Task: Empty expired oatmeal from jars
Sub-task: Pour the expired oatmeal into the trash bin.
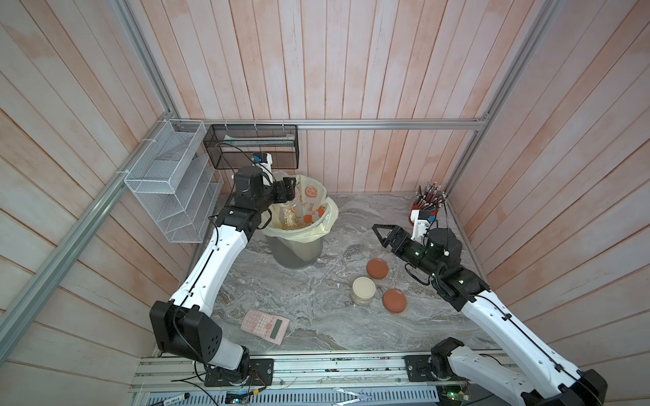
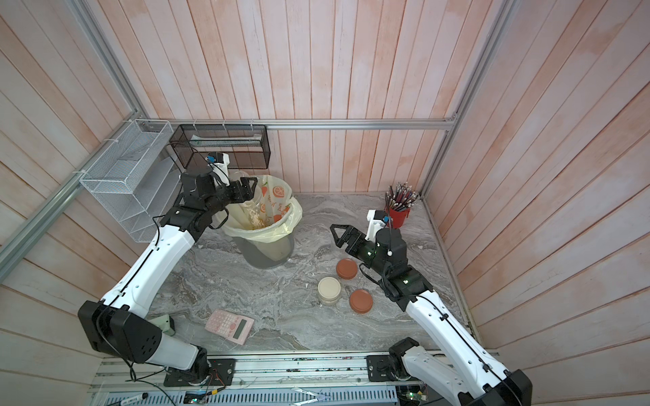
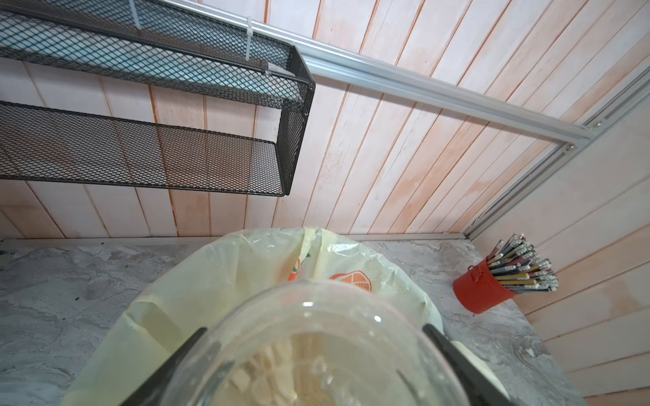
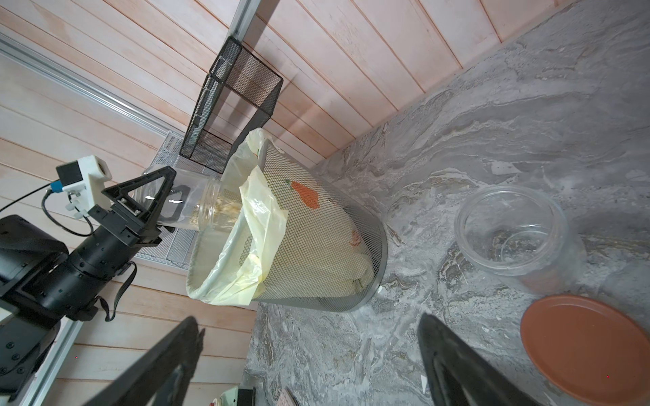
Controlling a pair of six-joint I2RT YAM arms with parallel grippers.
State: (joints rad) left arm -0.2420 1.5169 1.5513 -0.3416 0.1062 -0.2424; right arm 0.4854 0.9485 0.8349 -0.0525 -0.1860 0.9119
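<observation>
The grey desk [image 1: 316, 316] fills the middle of both top views. One bin [image 1: 299, 255] with a yellow bag stands at its upper left. There are two tools. The left tool [image 4: 169, 200] grips the tipped jar [image 4: 197, 205] by its sides, at the left middle of the right wrist view, with the jar's mouth over the bin. The right tool [image 1: 380, 233] is wide open and holds nothing. It hangs over the desk at the right middle of a top view. I count three jars. The empty jar [image 4: 510, 232] stands open on the desk at the right of the right wrist view, so that one looks done. The tipped jar is being poured now. The shut jar [image 1: 363, 290], with a cream lid, sits low and right of the middle and is not opened yet. An orange lid [image 1: 377, 268] and a second orange lid [image 1: 394, 300] lie near it. The oats [image 1: 290, 215] fall from the tipped jar into the bag, and some are left inside.
</observation>
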